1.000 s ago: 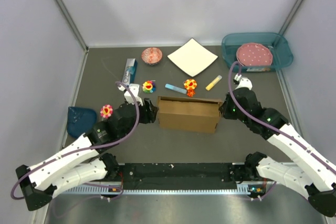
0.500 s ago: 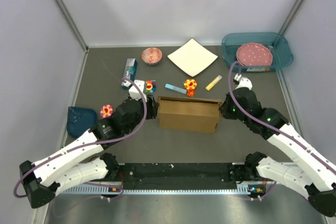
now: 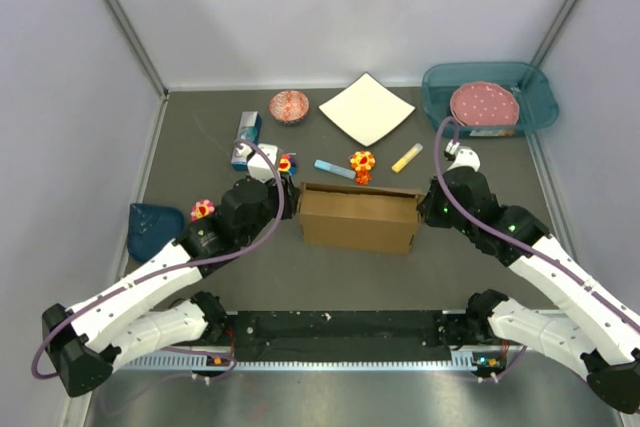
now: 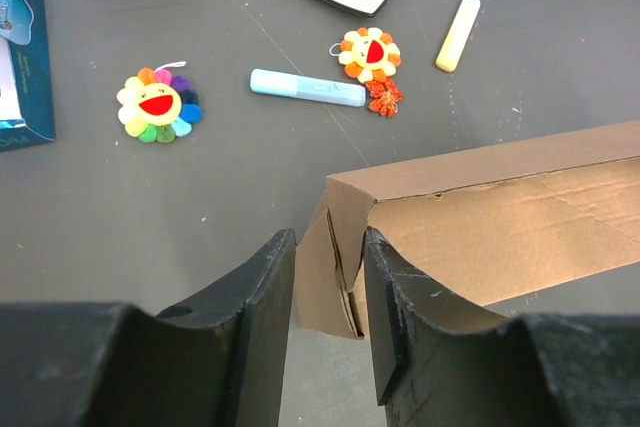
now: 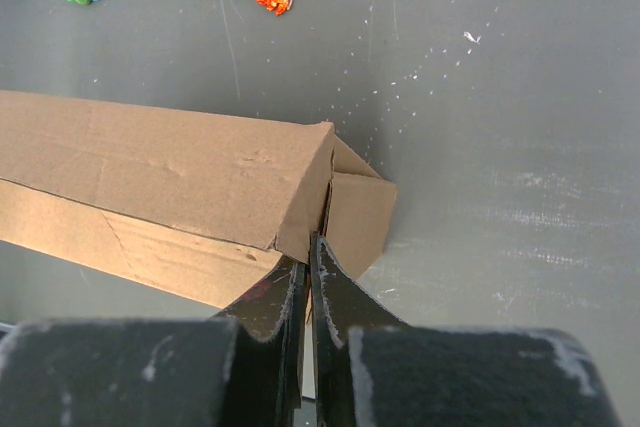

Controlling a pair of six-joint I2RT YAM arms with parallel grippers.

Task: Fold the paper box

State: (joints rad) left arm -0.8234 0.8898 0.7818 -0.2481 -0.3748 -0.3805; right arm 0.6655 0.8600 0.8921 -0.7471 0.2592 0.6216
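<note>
The brown paper box (image 3: 358, 217) stands mid-table as a long shallow tray with its walls up. My left gripper (image 3: 289, 209) is at its left end. In the left wrist view the left gripper (image 4: 328, 239) is open, and the box's folded end flap (image 4: 335, 267) sits between the fingers (image 4: 268, 292). My right gripper (image 3: 423, 211) is at the box's right end. In the right wrist view the right gripper (image 5: 306, 243) is shut on the thin cardboard edge where the end wall (image 5: 355, 212) meets the long side (image 5: 170, 172).
Behind the box lie a blue marker (image 3: 333, 168), an orange flower toy (image 3: 362, 161), a yellow stick (image 3: 406, 157), a rainbow flower (image 4: 158, 105) and a blue carton (image 3: 246, 139). A white square sheet (image 3: 366, 108), a red bowl (image 3: 289, 105) and a teal bin (image 3: 535, 97) are at the back.
My left arm has moved forward, bringing its open fingers around the box's left end flap. The right arm and the box have stayed put.
</note>
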